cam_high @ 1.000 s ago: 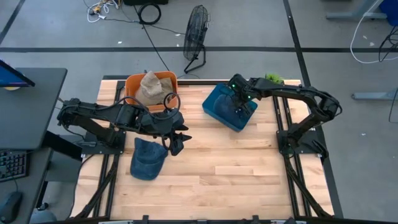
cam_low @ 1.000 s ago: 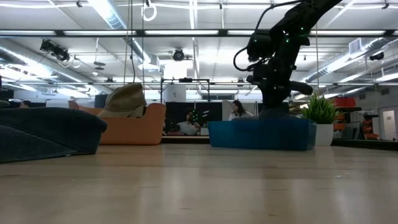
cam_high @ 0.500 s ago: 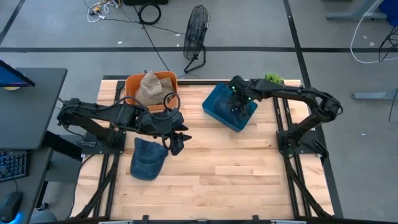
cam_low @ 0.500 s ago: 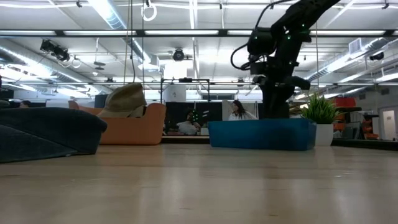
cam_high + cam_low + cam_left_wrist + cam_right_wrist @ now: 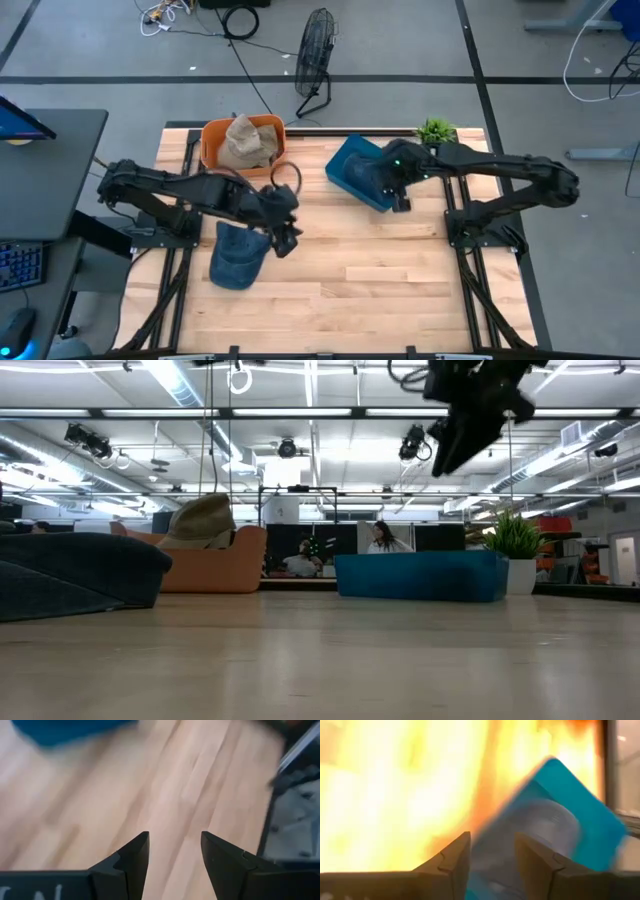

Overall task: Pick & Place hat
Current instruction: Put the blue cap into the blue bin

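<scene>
A dark blue cap (image 5: 237,256) lies flat on the table toward its near-left part, also seen at the left of the low view (image 5: 80,572). My left gripper (image 5: 284,242) hovers open just to the cap's right, over bare wood (image 5: 175,850). A tan hat (image 5: 243,142) sits in the orange bin (image 5: 212,134). My right gripper (image 5: 396,196) is open and raised above the near-right edge of the blue bin (image 5: 352,172), high in the low view (image 5: 446,454). In the right wrist view (image 5: 492,852) a blue-grey hat (image 5: 542,827) lies inside that bin.
A small green plant (image 5: 435,130) stands at the far edge behind the blue bin, also in the low view (image 5: 515,540). The two bins stand side by side along the far part of the table. Bare wood (image 5: 400,270) spreads across the near and right parts.
My right gripper has lifted up out of the blue bin and swung toward the table's near edge, ending high above the bin's rim. My left gripper has shifted slightly toward the near edge beside the blue cap. The hats and bins have stayed put.
</scene>
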